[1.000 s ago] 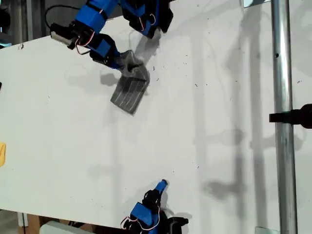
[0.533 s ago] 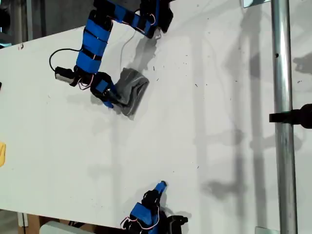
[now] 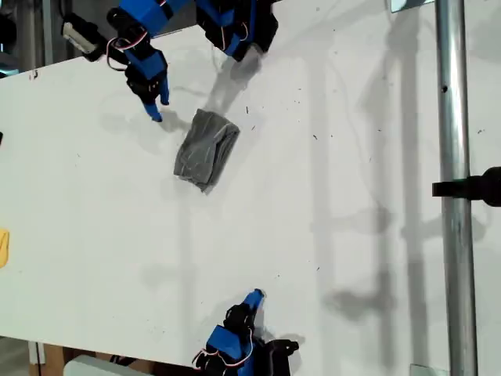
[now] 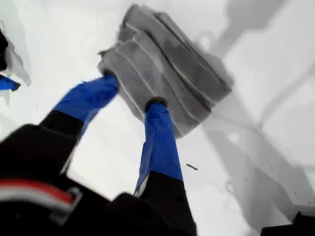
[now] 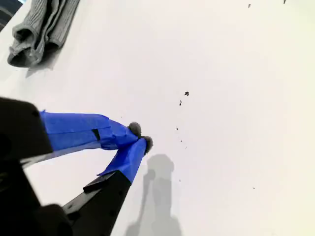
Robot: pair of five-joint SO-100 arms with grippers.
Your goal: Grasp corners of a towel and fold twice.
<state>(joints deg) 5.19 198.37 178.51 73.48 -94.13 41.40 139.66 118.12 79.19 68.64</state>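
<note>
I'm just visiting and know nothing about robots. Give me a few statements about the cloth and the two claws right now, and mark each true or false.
1. The towel lies folded into a small bundle on the white table. True.
2. My first claw is clamped on the towel. False: it is open, holding nothing.
3. My second claw is shut and empty. True.
4. A metal pole lies across the towel. False: the pole is at the exterior view's right, well apart from it.

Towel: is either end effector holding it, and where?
Nothing is held. My first gripper is open, clear of the folded towel; my second gripper is shut on nothing, away from it.
</note>
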